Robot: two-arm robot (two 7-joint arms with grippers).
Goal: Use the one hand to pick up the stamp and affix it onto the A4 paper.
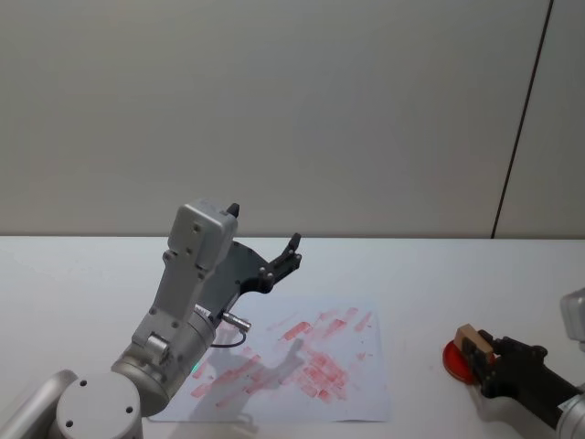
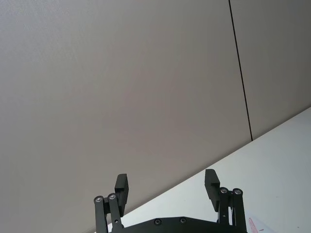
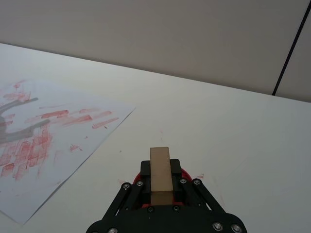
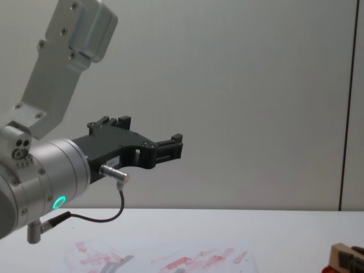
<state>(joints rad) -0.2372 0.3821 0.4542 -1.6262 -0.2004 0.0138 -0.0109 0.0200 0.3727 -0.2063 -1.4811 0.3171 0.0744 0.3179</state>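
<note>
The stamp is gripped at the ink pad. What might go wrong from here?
The left gripper hangs open above the A4 paper, so the right gripper carrying the stamp over from the red ink pad might clip it. The paper seems loose on the table; pressing may slide it and smear.

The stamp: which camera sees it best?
The right wrist view: the stamp stands close and centred, clamped in the right gripper. Head view shows it small, over the red pad; chest view clips it at the edge. Left gripper hovers open.

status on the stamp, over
Right hand shut on stamp, at the red pad, right of A4 paper. Left hand open, raised above paper's left part. Left arm may crowd it.
</note>
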